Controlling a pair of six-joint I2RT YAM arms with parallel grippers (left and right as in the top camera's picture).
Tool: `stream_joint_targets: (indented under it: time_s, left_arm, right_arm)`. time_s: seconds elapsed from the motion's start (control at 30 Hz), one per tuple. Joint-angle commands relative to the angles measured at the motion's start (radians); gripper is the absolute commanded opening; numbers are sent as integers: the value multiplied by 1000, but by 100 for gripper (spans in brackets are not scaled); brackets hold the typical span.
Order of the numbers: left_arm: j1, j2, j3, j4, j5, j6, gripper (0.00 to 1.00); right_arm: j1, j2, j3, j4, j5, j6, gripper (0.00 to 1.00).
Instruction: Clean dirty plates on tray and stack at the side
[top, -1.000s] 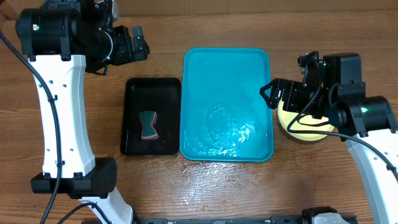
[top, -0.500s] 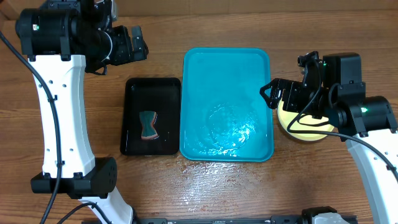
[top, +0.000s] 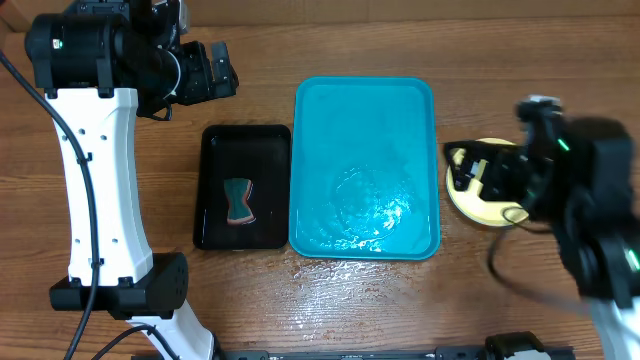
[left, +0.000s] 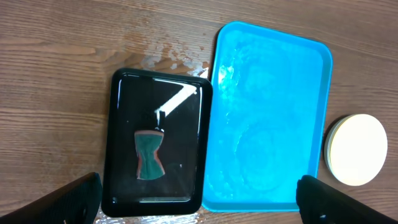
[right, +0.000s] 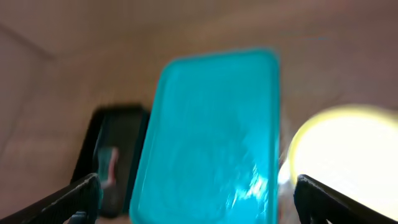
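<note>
Right gripper blurred, shifted rightward above stacked plates, jaws wide, left gripper unmoved, wide.

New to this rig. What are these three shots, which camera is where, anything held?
This is a robot with two arms at a wooden table; each arm ends in a two-finger gripper. The wide shot is from a fixed camera overhead. The other two come from wrist cameras, so the dark shapes in their bottom corners are that arm's own fingers. On the table: a black tray holding a sponge, a turquoise tray that looks wet and bare, and pale plates stacked to its right, count unclear. The left gripper hangs at far left; the right gripper, blurred, is over the plates. Both are open and hold nothing.
</note>
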Motion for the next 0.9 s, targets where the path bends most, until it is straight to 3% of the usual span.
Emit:
stream_joint_targets:
  time_s: [0.0, 0.13, 0.5, 0.77, 0.87]
  left_arm:
    - [-3, -13, 15, -2, -5, 12, 100]
    - [-3, -13, 15, -2, -5, 12, 100]
    - [-3, -13, 15, -2, -5, 12, 100]
    - [-3, -13, 15, -2, -5, 12, 100]
    - [-3, -13, 15, -2, -5, 12, 100]
  right_arm:
    - [5, -129, -68, 59, 150, -36, 100]
    - [3, -298, -244, 196, 155, -109, 100]
    - [4, -775, -900, 524, 142, -104, 100]
    - [4, -964, -1112, 680, 135, -104, 100]
    - [4, -962, -1155, 744, 135, -104, 100]
